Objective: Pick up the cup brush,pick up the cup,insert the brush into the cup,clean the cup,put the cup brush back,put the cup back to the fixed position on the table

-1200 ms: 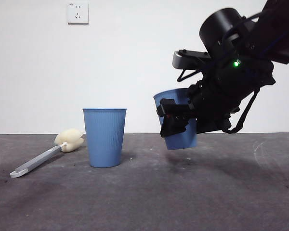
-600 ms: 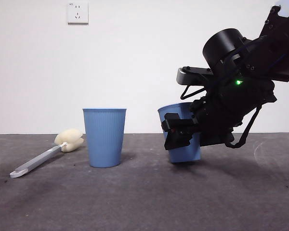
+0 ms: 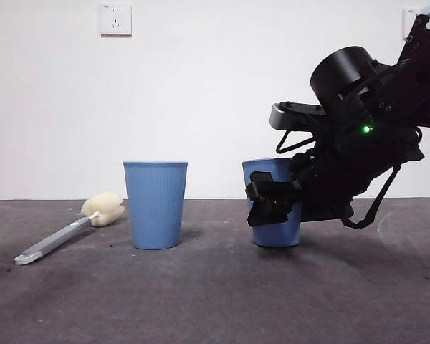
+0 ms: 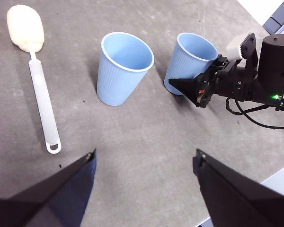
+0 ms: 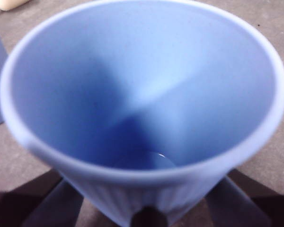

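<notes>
On the right side of the table [image 3: 215, 301], I see my right gripper [image 3: 272, 203] pinching the cup [image 3: 276, 233] between its 2 jaws, 1 on each side of the ribbed wall, about midway up. In the front view the cup stands upright with its base down on the table, or so close to it that I cannot see a gap. My right wrist camera looks straight down into the cup's open mouth [image 5: 142, 94], which fills nearly the whole picture; the 2 dark jaws flank its wall at the lower edge. The arm behind the gripper comes in from high on the right, big and black, with a small green light glowing on it. Just beside the held cup stands the second cup [image 3: 155, 204], same blue, upright, apart from the first with bare table between them. Farther out on that side lies the brush [image 3: 70, 231], flat on the table, its cream sponge head toward the back wall and its grey handle running toward the camera, near the second cup but not touching it. My left gripper [image 4: 144, 161] hangs high above all this with its 2 jaws spread wide and nothing between them; from its camera I can see both cups, the brush [image 4: 38, 90] and the right gripper [image 4: 194, 90] below. On the white wall behind there is a socket [image 3: 115, 19].
</notes>
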